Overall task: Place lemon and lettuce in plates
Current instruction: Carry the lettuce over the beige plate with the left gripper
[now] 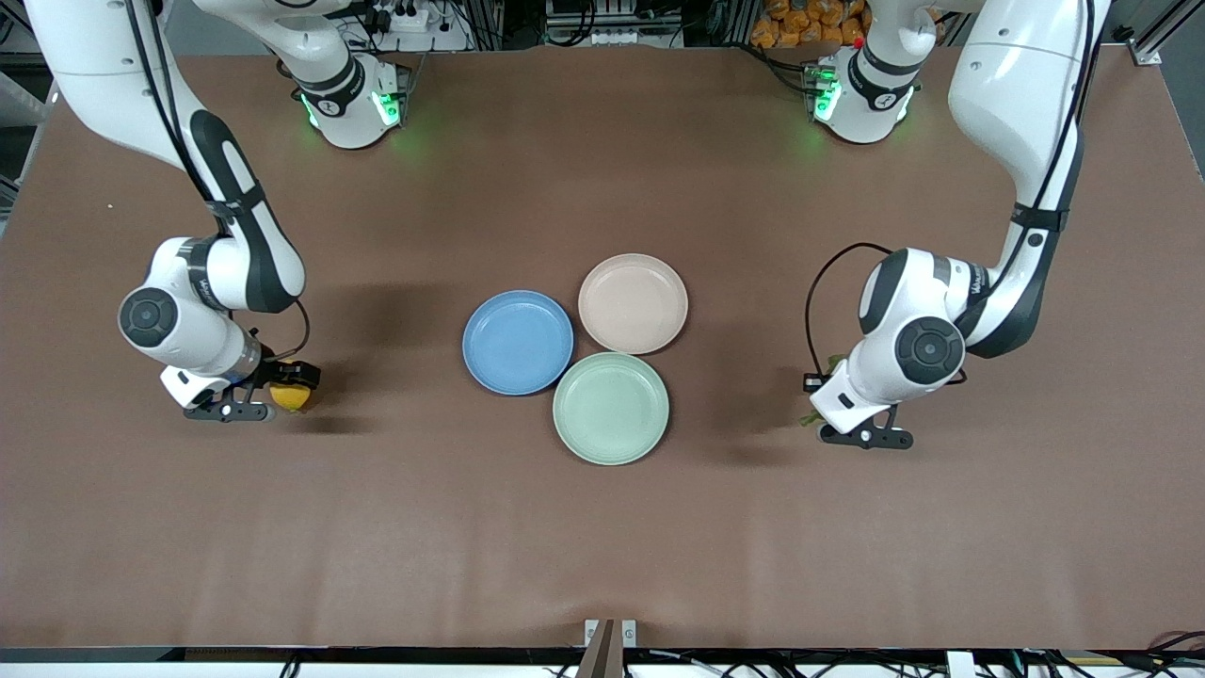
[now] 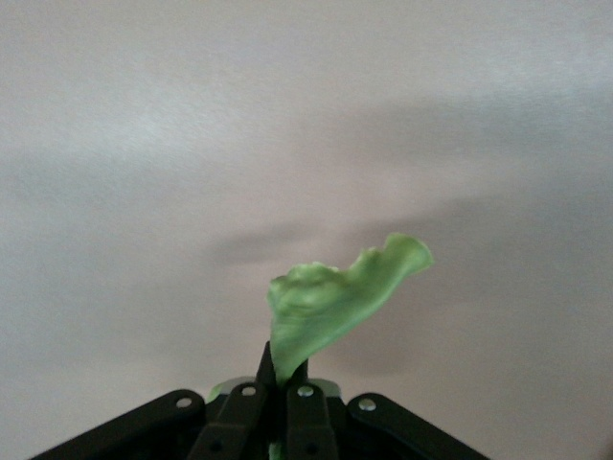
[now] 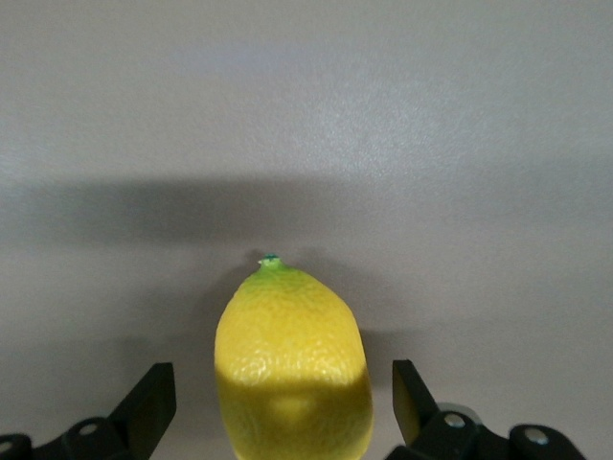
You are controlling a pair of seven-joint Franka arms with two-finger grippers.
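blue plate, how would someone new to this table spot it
Three round plates cluster mid-table, all empty. The blue plate lies toward the right arm's end, beside the beige-pink plate and the mint-green plate. It alone is blue.

bare table (image 1: 602, 527) rings three touching plates (image 1: 612, 407).
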